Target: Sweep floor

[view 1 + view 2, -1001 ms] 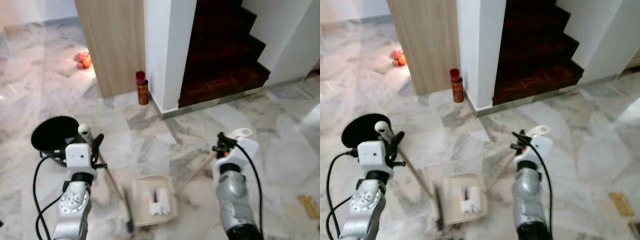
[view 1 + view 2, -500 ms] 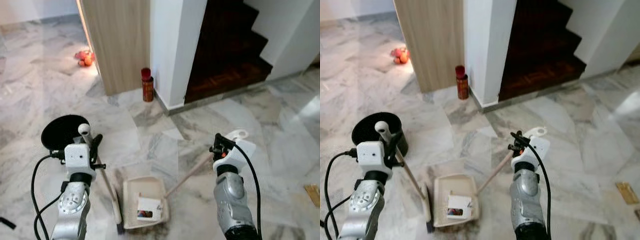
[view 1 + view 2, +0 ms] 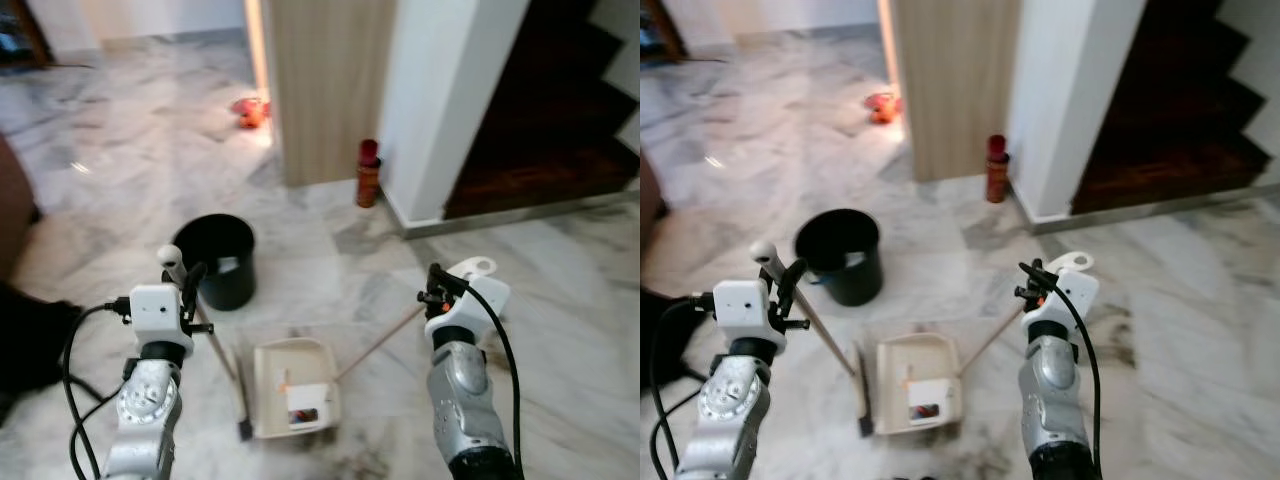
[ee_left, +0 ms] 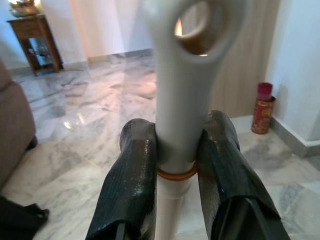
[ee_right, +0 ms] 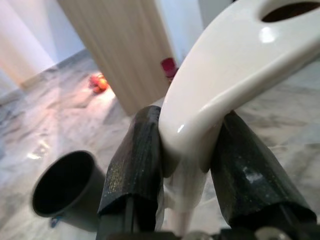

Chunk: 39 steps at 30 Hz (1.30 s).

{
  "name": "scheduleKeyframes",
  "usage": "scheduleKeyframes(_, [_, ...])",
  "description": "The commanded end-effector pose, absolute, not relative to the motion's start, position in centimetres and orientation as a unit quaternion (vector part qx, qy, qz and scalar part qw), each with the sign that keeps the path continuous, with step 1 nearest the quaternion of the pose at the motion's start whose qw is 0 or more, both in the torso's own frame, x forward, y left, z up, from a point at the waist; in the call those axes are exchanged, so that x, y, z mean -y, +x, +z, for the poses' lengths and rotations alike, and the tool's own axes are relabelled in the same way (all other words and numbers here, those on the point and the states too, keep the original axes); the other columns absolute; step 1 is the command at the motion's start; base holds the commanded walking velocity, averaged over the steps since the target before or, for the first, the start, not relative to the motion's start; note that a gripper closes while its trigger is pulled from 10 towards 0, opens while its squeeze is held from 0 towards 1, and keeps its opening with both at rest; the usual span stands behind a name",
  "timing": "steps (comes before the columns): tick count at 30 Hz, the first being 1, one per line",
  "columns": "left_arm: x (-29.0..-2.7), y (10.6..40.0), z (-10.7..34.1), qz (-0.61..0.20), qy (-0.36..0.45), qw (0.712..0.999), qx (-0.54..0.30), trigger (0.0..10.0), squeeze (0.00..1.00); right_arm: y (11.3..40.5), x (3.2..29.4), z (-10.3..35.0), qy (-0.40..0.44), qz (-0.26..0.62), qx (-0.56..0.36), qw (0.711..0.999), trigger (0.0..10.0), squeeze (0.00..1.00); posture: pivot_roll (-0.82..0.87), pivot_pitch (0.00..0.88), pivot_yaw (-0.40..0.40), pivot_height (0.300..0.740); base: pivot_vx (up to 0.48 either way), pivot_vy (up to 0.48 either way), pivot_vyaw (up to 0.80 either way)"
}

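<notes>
Writing: none legible on can (image 3: pixel 368 172), bucket (image 3: pixel 214 260) or dustpan (image 3: pixel 294 402).
Left hand (image 4: pixel 175 165): clenched on top of broom (image 3: pixel 213 350); both black fingers (image 4: pixel 131 185) press pale handle just under its hanging hole.
Right hand (image 5: pixel 187 165): clenched on looped end of dustpan handle (image 3: pixel 385 337).
Broom: slants from left hand down to dark head on marble floor (image 3: pixel 120 160), just beside dustpan's left edge.
Dustpan: cream tray flat on floor between the two arms, scraps (image 3: pixel 305 402) lying in it, red bit among them.
Bucket: black, upright, just beyond broom top, near dustpan.
Can: red, upright at foot of wooden panel (image 3: pixel 320 80), beside white pillar (image 3: pixel 440 100).
Orange thing (image 3: pixel 250 108): on floor past panel, too small to tell.
Stairs (image 3: pixel 560 130): dark wood, right of pillar.
Left edge: brown furniture (image 4: pixel 12 135) and dark shape (image 3: pixel 25 340) on floor.
Change: view swung left since half a second back; bucket farther right in picture, stairs nearer its right edge, both grips unchanged.
</notes>
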<state>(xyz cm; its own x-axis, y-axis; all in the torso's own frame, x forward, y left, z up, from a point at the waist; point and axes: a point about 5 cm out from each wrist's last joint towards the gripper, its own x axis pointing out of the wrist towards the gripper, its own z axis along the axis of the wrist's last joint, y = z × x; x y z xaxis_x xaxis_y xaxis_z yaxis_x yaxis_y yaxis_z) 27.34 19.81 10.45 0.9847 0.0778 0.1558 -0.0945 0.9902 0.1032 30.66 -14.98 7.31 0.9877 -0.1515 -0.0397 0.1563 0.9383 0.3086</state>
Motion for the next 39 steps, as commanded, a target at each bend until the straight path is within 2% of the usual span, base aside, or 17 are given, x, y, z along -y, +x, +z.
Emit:
scheduleKeyframes(1, [-19.79,27.48,11.16,0.038,0.063,0.993,0.092,10.0,0.0,30.89,15.46,8.15,0.147,-0.082,0.014,0.986,10.0,0.0,0.11,0.063,-0.006,0.74,0.0,0.0,0.0])
scheduleKeyframes(26, [-19.88,27.49,11.13,0.046,0.063,0.993,0.088,10.0,0.0,30.93,15.45,8.16,0.139,-0.081,0.014,0.987,10.0,0.0,0.11,0.087,-0.015,0.74,0.0,0.0,0.0])
scheduleKeyframes(35, [-19.9,27.51,11.11,0.046,0.064,0.993,0.087,10.0,0.0,30.95,15.4,8.08,0.142,-0.079,0.009,0.987,10.0,0.0,0.11,0.09,-0.014,0.74,0.0,0.0,0.77])
scheduleKeyframes(39, [-19.86,27.53,11.12,0.044,0.064,0.993,0.087,10.0,0.0,30.93,15.25,7.88,0.139,-0.073,0.001,0.988,10.0,0.0,0.11,0.092,-0.014,0.74,0.0,0.0,0.13])
